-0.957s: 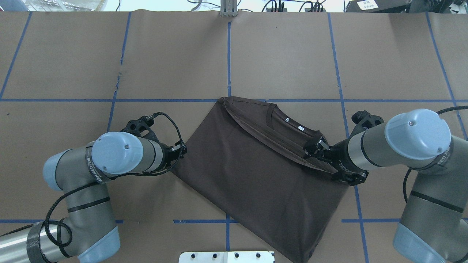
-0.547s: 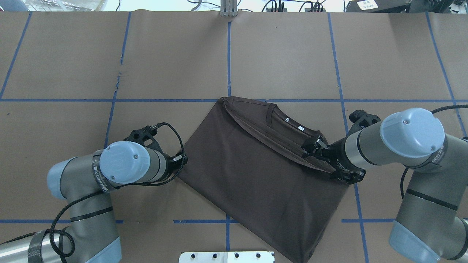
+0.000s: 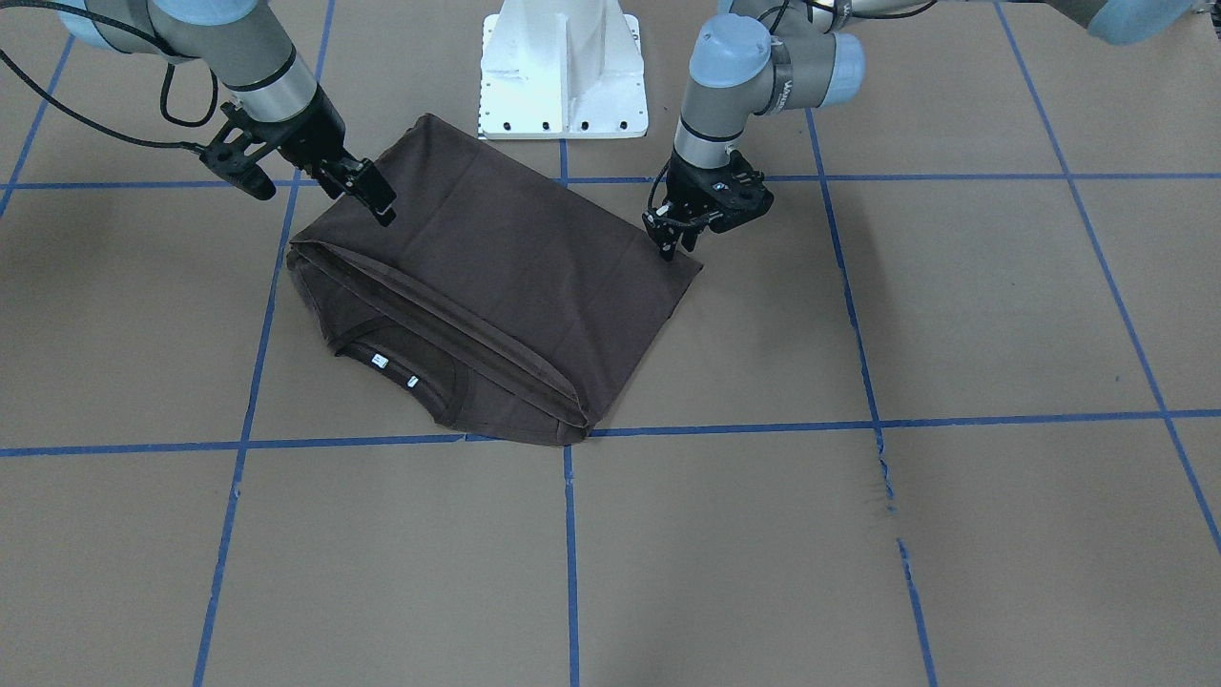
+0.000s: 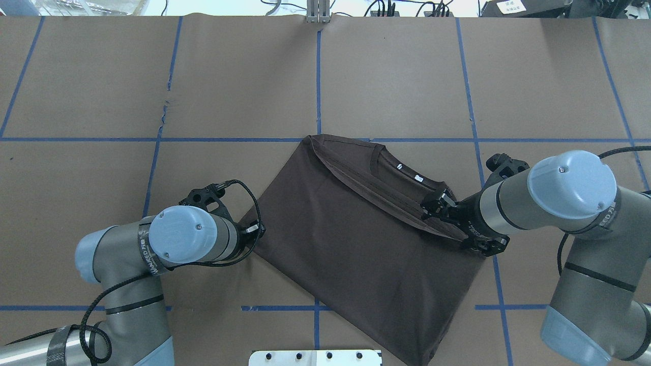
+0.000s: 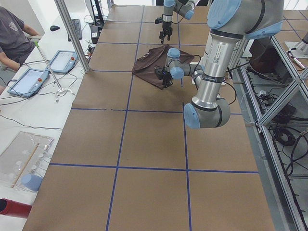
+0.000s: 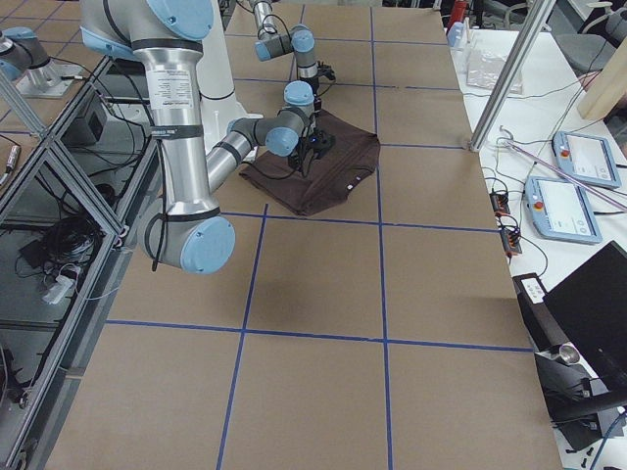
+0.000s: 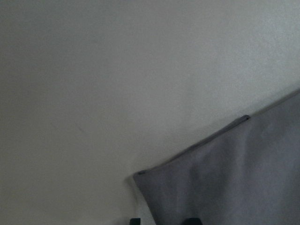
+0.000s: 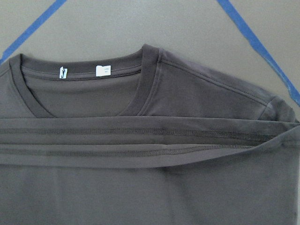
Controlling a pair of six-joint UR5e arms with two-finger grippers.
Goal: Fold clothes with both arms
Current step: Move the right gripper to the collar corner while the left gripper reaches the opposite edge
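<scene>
Left gripper (image 3: 666, 244) hangs at the left corner of the shirt (image 4: 356, 254), just above the bench (image 3: 906, 315). Its wrist view shows two dark tips apart at the lower edge, with the corner lying flat ahead of them, so it looks open and holds nothing. Right gripper (image 3: 379, 202) sits over the right end of the folded-up hem (image 8: 150, 140); it is parted and not pinching cloth. The shirt lies skewed across the bench's middle, folded once, with the hem lying over the lower part of the collar (image 8: 147, 84).

Judging from this, the main risk is at the left corner. That gripper may close on the top layer alone, or on bare bench beside the cloth, and the next fold would then drag one layer and open the stack. If the arms lift unevenly, the skewed shirt may twist and the hem slide further over the collar.
</scene>
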